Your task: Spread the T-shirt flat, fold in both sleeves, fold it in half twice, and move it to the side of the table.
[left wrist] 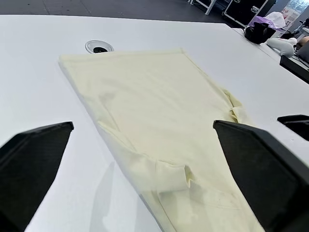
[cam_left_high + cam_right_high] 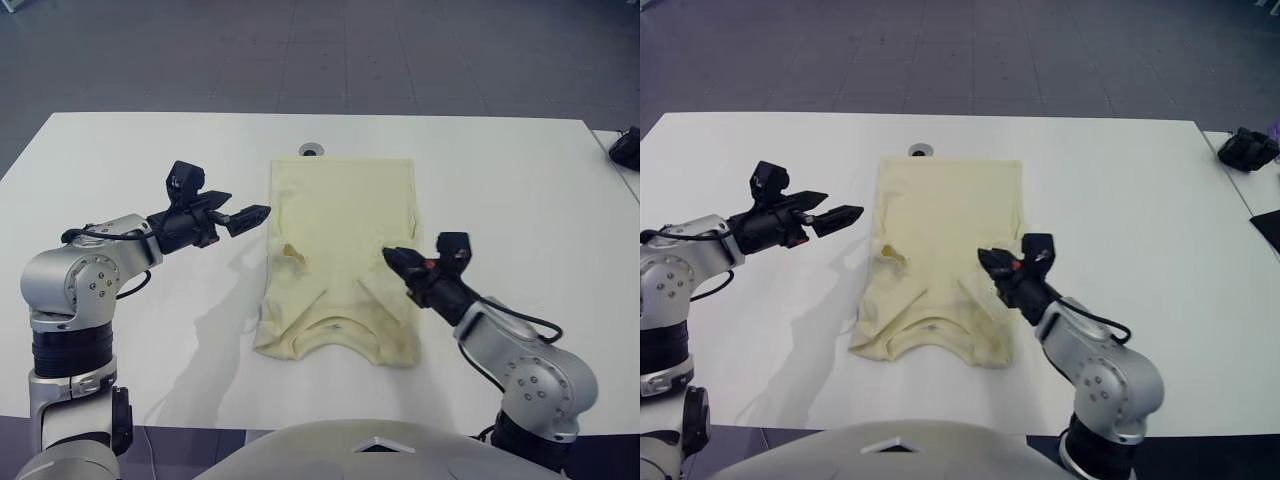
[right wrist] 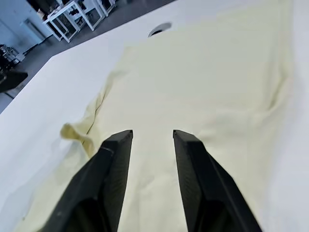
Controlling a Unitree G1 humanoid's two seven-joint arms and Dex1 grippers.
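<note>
- Across the middle of the smooth white table [image 2: 520, 190], the pale yellow T-shirt [image 2: 340, 230] lies as a soft, creased oblong, sleeves tucked in, collar nearest the robot.
- Left gripper [image 2: 250, 208] hangs just beside its left edge, fingers spread wide.
- Right gripper [image 2: 392, 256] is over its right side, fingers narrowly parted, gripping nothing.
- Tabletop stretches wide along both long edges.

Head stereo pair high over the table [image 2: 100, 150]; wrist cameras low, close, both toward the T-shirt [image 1: 159, 111].
</note>
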